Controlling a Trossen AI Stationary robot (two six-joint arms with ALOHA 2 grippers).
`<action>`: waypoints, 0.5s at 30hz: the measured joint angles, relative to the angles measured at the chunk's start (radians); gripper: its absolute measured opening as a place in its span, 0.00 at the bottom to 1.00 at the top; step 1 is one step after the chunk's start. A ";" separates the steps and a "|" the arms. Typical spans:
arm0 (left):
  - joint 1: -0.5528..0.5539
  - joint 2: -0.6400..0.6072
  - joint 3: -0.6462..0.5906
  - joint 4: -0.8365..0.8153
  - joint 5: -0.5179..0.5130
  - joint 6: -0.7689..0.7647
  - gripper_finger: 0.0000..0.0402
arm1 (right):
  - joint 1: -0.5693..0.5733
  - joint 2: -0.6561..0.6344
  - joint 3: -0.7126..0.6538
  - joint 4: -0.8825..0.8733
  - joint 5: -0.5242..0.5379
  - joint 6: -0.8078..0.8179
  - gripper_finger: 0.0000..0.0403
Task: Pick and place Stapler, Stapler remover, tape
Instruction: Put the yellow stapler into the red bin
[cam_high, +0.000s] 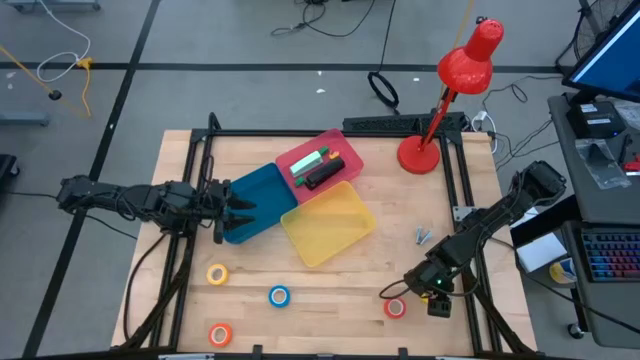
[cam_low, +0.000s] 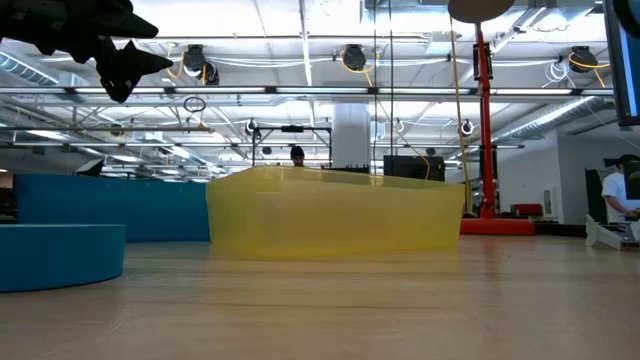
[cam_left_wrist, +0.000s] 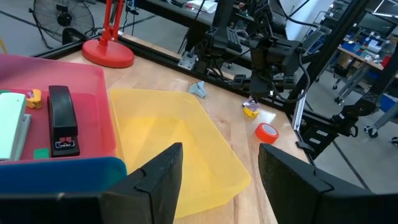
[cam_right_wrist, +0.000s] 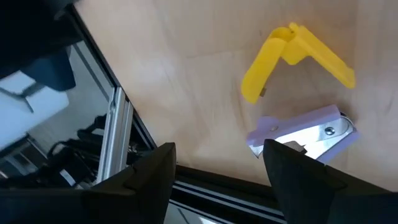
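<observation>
Four tape rolls lie flat on the near part of the table: yellow (cam_high: 217, 273), blue (cam_high: 279, 295), orange (cam_high: 220, 334) and red (cam_high: 395, 308). The black stapler (cam_high: 322, 177) lies in the pink bin (cam_high: 345, 148). A yellow staple remover (cam_right_wrist: 292, 56) and a purple one (cam_right_wrist: 305, 134) lie on the wood just beyond my right gripper (cam_right_wrist: 217, 180), which is open, low over the table beside the red roll (cam_left_wrist: 267, 132). A grey remover (cam_high: 422, 236) lies farther back. My left gripper (cam_left_wrist: 217, 186) is open, raised over the blue bin (cam_high: 255, 203).
The yellow bin (cam_high: 328, 222) stands mid-table beside the blue and pink bins. A red desk lamp (cam_high: 420, 152) stands at the far right corner. Black frame rails (cam_right_wrist: 118, 137) run along the table's edges near my right gripper. Bare wood lies around the tape rolls.
</observation>
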 joint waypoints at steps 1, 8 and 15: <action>0.000 0.000 0.000 0.000 0.000 0.001 0.52 | 0.000 0.000 0.000 0.000 0.001 0.022 0.58; 0.000 0.000 0.000 0.000 0.000 0.000 0.52 | -0.014 -0.043 0.000 0.056 0.043 0.059 0.58; 0.000 0.001 0.000 0.007 0.000 -0.002 0.52 | 0.009 -0.206 0.000 0.082 0.266 0.012 0.58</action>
